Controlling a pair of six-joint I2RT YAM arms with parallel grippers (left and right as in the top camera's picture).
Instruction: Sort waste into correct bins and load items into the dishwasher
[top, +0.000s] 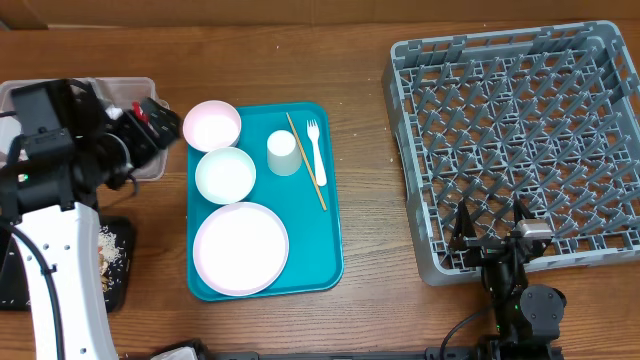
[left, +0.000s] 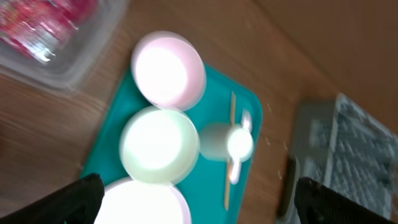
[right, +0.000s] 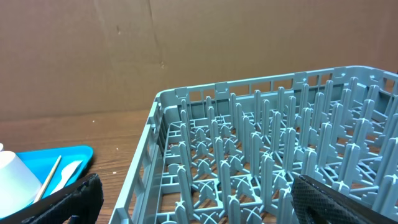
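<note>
On the teal tray (top: 320, 250) sit a pinkish bowl (top: 211, 124), a pale bowl (top: 225, 175), a white plate (top: 241, 248), a small cup (top: 283, 153), a white fork (top: 316, 150) and a chopstick (top: 307, 160). My left gripper (top: 163, 125) hovers open just left of the pinkish bowl, over the clear tub (top: 135, 84). Its wrist view shows the pinkish bowl (left: 168, 68), the pale bowl (left: 158, 146), the plate (left: 146, 202) and a red wrapper (left: 43, 22) in the tub. My right gripper (top: 490, 228) stands open at the near edge of the grey dish rack (top: 520, 130).
A black tray (top: 118, 262) holding rice crumbs lies at the lower left, partly under my left arm. Bare wood separates the teal tray from the rack (right: 267, 155). The right wrist view catches the cup (right: 12, 180) and the tray's corner (right: 81, 151) at the far left.
</note>
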